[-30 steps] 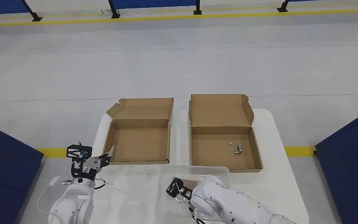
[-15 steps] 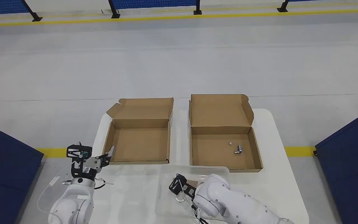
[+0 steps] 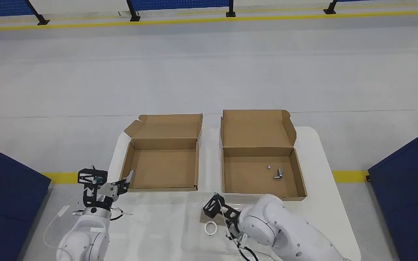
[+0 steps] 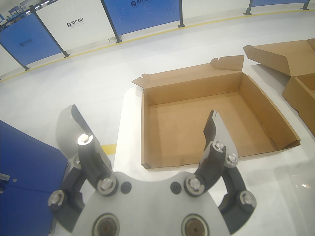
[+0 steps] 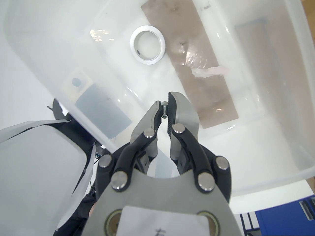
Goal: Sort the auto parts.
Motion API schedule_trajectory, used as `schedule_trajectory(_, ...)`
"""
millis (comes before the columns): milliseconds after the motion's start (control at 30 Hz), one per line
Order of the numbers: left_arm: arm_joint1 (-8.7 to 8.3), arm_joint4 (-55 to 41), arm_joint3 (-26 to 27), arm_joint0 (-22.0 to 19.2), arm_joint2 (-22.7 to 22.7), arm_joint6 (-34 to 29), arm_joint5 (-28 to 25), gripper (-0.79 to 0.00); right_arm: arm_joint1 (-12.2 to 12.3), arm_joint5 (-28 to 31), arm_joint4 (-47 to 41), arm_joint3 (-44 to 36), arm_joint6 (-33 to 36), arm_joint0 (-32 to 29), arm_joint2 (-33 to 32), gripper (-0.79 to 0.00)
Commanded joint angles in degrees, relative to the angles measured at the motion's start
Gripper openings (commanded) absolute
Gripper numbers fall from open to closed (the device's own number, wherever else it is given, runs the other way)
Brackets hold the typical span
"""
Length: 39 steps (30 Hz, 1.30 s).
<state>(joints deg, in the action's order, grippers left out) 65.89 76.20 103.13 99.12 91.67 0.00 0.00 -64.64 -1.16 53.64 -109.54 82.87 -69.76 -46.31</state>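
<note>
Right gripper (image 5: 165,104) is pinched down narrow, and there's a small metal bolt (image 5: 164,111) clamped right between its fingertips. It hangs over the clear bin (image 5: 285,92), which sits on the near side of the table (image 3: 157,212), just in front of the 2 cardboard boxes. In the top view that gripper (image 3: 212,203) is over the middle of the bin.

Down on the bin floor lies a white ring (image 5: 147,44), flat and apart from the gripper, just beside a brown strip (image 5: 194,57) that runs along the bottom. From above, the ring (image 3: 211,228) sits close to the bin's left wall.

Over to the left gripper (image 4: 142,112): jaws spread wide, nothing between them, parked at the table's left edge beside the near left corner of the left box (image 4: 265,109). From above it (image 3: 125,177) sits just off that box (image 3: 163,186).

The right box (image 3: 297,179) is open too, lid flap folded back, with 2 small metal parts (image 3: 279,174) lying on its floor toward the far right, near each other.
</note>
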Motion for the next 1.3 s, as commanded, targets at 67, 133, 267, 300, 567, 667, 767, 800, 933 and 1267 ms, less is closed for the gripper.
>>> schedule_trajectory(67,0.0,0.0,0.0,0.0,0.0,0.0,0.0,0.0,0.0,0.1,-0.4,0.0,0.0,-0.1,-0.2,-0.785)
schedule_trajectory(133,0.0,0.0,0.0,0.0,0.0,0.0,0.0,0.0,0.0,0.1,-0.4,0.0,0.0,-0.1,-0.2,-0.785)
schedule_trajectory(267,0.0,0.0,0.0,0.0,0.0,0.0,0.0,0.0,0.0,0.1,-0.4,0.0,0.0,-0.1,-0.2,-0.785)
schedule_trajectory(300,0.0,0.0,0.0,0.0,0.0,0.0,0.0,0.0,0.0,0.1,-0.4,0.0,0.0,-0.1,-0.2,-0.785)
schedule_trajectory(567,0.0,0.0,0.0,0.0,0.0,0.0,0.0,0.0,0.8,2.0,-8.1,-0.6,-1.5,-1.5,-5.5,-0.785)
schedule_trajectory(667,0.0,0.0,0.0,0.0,0.0,0.0,0.0,0.0,1.8,5.5,-16.8,-1.9,0.1,-3.5,-11.2,-0.785)
schedule_trajectory(767,0.0,0.0,0.0,0.0,0.0,0.0,0.0,0.0,2.9,9.5,-24.9,-2.8,2.2,-5.7,-17.2,-0.785)
schedule_trajectory(800,0.0,0.0,0.0,0.0,0.0,0.0,0.0,0.0,3.3,10.6,-27.3,-3.0,2.9,-6.5,-19.1,-0.785)
schedule_trajectory(933,0.0,0.0,0.0,0.0,0.0,0.0,0.0,0.0,4.7,14.8,-37.4,-2.9,5.1,-9.3,-25.8,-0.785)
schedule_trajectory(1267,0.0,0.0,0.0,0.0,0.0,0.0,0.0,0.0,8.5,17.4,-51.8,-1.5,5.1,-12.0,-31.4,-0.785)
